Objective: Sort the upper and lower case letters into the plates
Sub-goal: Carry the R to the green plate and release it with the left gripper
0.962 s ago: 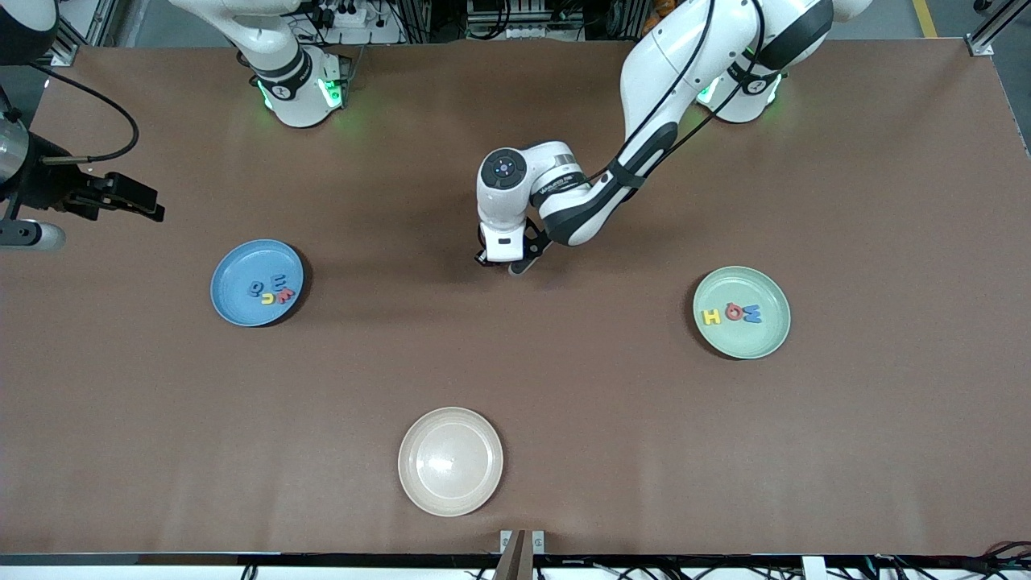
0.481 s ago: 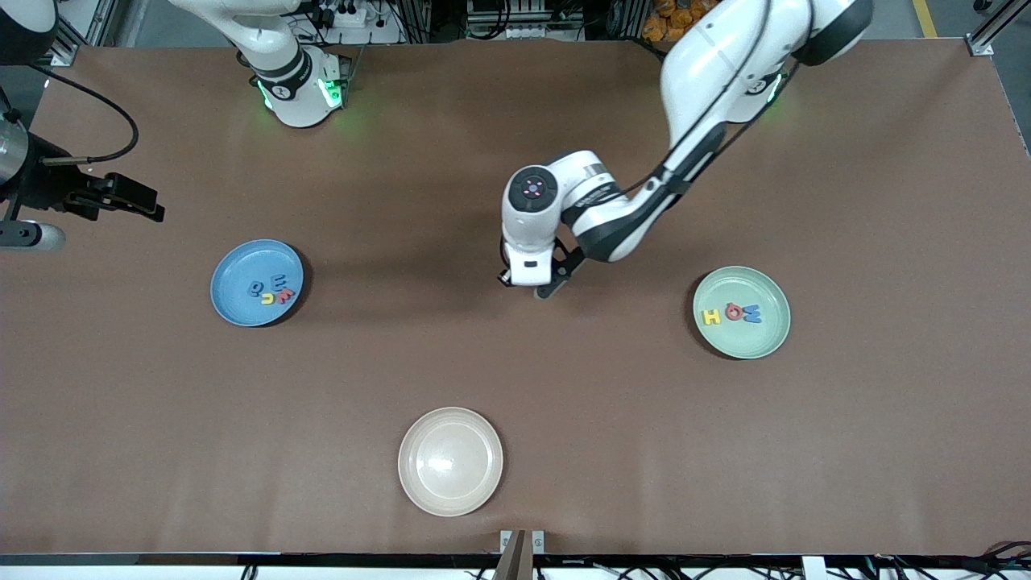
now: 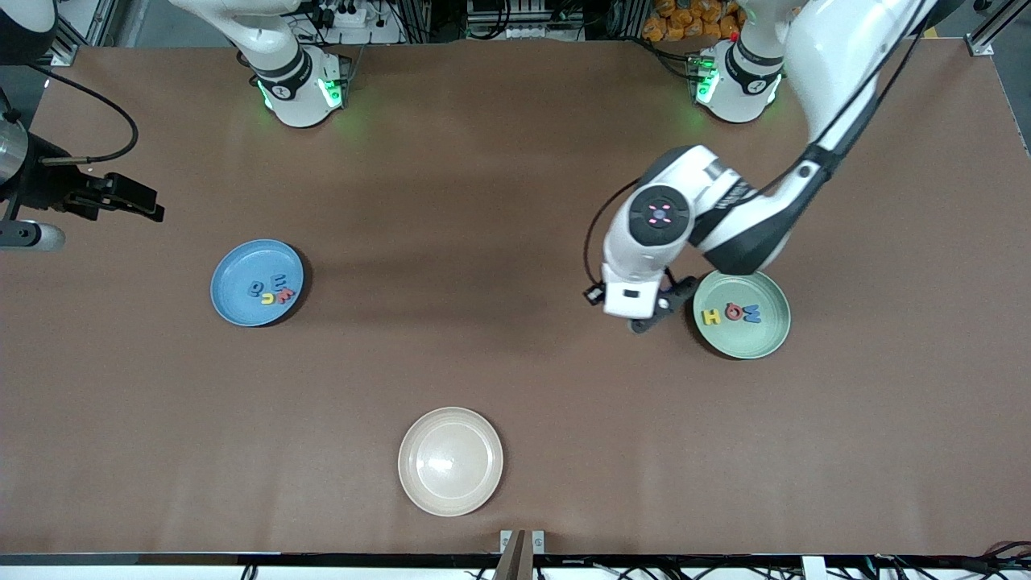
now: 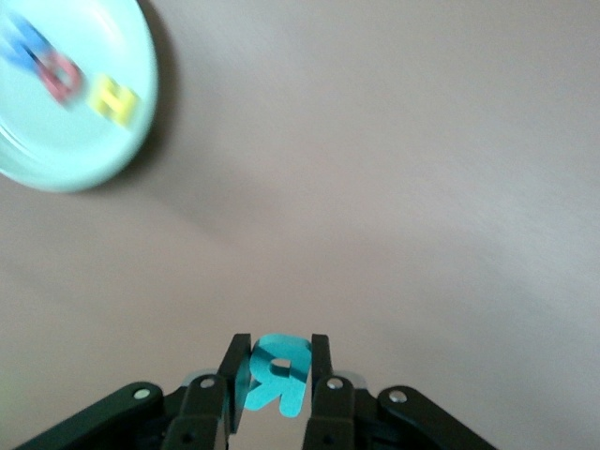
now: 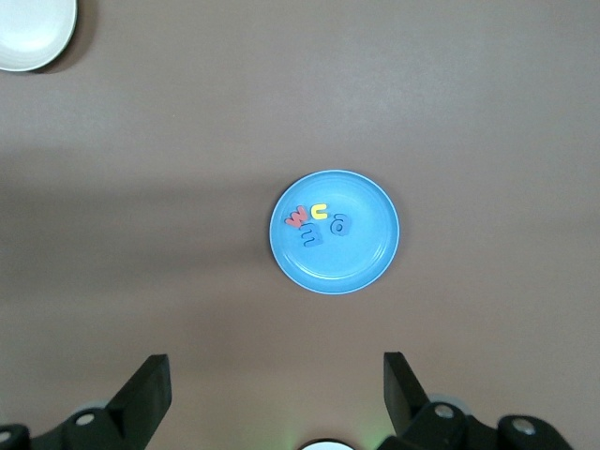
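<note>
My left gripper hangs over the table just beside the mint green plate, toward the table's middle. It is shut on a teal letter R, pinched flat between the fingers. That plate holds a yellow H, a red letter and a blue letter. The blue plate at the right arm's end carries several small letters in red, yellow and blue. My right gripper waits high above the table, open and empty, with the blue plate below it.
A cream-beige plate with nothing in it lies near the table's front edge, at the middle. It shows again as the cream plate in the right wrist view. Bare brown tabletop lies between the three plates.
The left arm has carried the teal letter from over the table's middle to beside the mint green plate. The right arm has not moved.
</note>
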